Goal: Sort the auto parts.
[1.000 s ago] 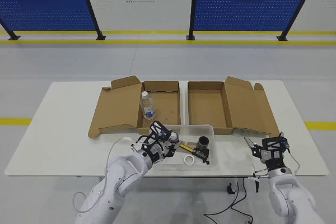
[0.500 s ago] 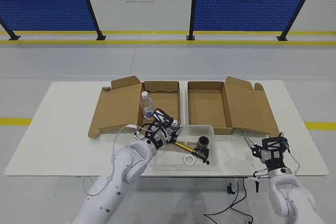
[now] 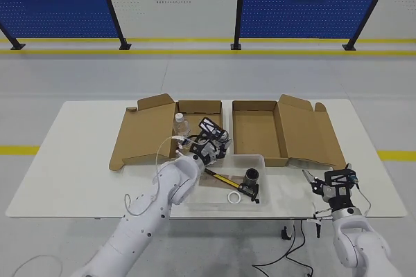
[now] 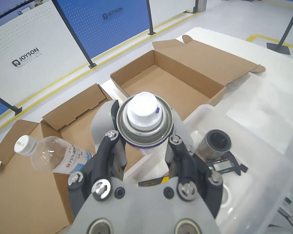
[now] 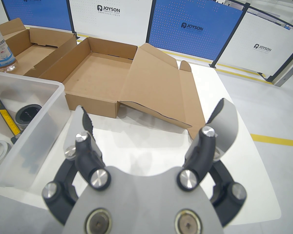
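My left gripper (image 4: 144, 132) is shut on a spray can (image 4: 144, 121) with a white cap, held above the near edge of the left cardboard box (image 3: 201, 124), close to the clear bin (image 3: 258, 161). A clear plastic bottle (image 3: 181, 124) stands in that box. The bin holds a metal cylinder (image 3: 251, 176), a yellow caliper (image 3: 225, 181) and a white ring (image 3: 234, 199). The right cardboard box (image 3: 253, 130) lies open with nothing in it. My right gripper (image 5: 152, 122) is open over the bare table near the front right edge (image 3: 331, 181).
Both boxes have their lids folded outward, the left lid (image 3: 142, 135) and the right lid (image 3: 306, 131) propped at an angle over the white table (image 3: 76, 159). Blue and white barrier panels (image 3: 55, 17) stand on the floor beyond.
My left arm has lifted the spray can out of the bin and carried it back toward the left box. The right arm has stayed still.
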